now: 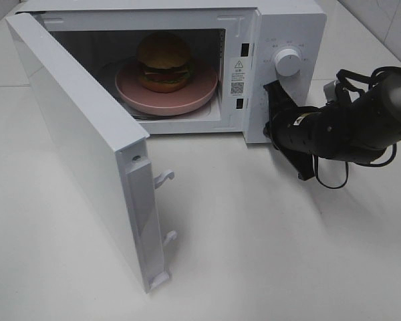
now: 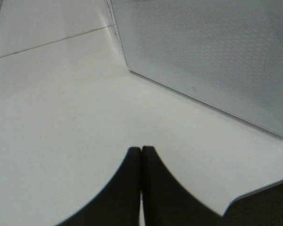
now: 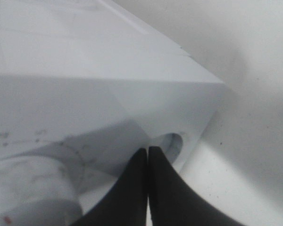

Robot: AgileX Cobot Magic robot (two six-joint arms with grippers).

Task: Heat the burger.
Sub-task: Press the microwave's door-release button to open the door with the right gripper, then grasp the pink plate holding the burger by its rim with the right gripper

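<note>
The burger, with its golden-brown bun, sits on a pink plate inside the white microwave. The microwave door stands wide open, swung out to the left. My right gripper is shut and empty, its tips against the control panel just below the white knob. In the right wrist view the shut right gripper is close to the panel, beside a round recess. My left gripper is shut and empty over the table, facing the door's outer face; it is out of the exterior view.
The white table spreads in front of the microwave. The open door, with two latch hooks on its free edge, juts toward the front left. The right arm and its cables lie to the right of the microwave.
</note>
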